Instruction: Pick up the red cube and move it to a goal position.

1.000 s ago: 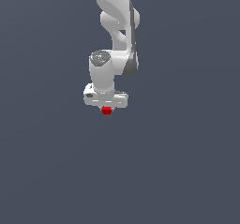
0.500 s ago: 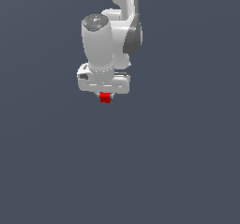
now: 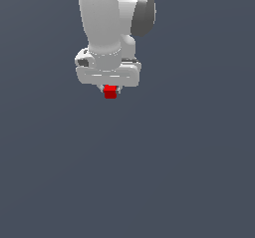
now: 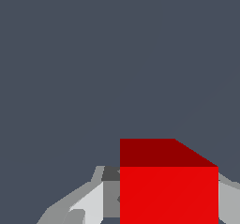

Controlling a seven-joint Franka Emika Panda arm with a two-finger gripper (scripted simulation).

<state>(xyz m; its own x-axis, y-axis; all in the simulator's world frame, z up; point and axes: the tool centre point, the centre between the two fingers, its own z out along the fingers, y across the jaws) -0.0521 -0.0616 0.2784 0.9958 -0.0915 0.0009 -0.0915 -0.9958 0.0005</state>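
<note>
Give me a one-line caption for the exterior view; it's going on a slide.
Simulated Panda arm's white pincer gripping the small red cube against a plain dark grey background.

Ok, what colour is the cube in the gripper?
Bright red, plain-sided. The red cube shows best in the wrist view, held in the gripper.
</note>
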